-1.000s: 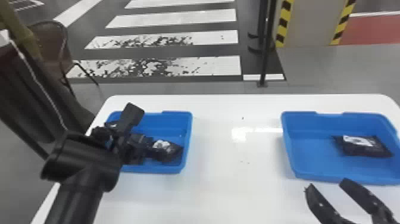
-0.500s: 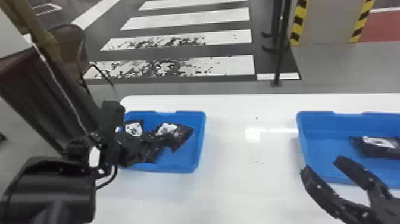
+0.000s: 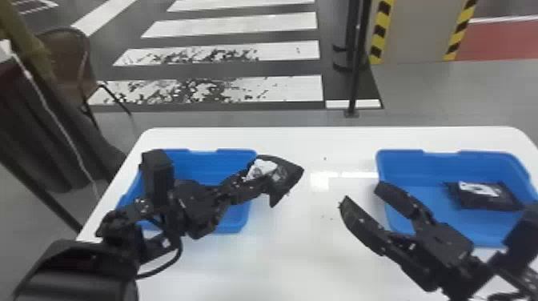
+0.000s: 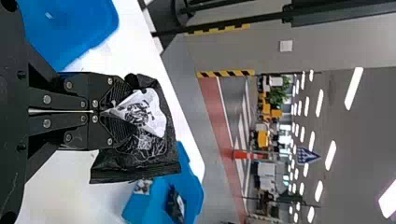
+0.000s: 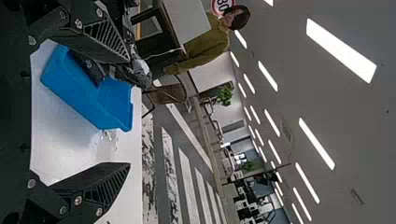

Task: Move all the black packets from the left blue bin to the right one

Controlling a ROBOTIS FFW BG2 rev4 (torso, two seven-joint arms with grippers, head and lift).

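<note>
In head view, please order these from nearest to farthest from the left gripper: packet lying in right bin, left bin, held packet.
From the left gripper:
1. Held packet, between its fingers.
2. Left bin, just below the gripper.
3. Packet in the right bin, across the table, on the robot's right.

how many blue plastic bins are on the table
2. One blue plastic bin is at the left of the white table, partly hidden by the robot's black left arm; the other blue plastic bin is at the right.
</note>
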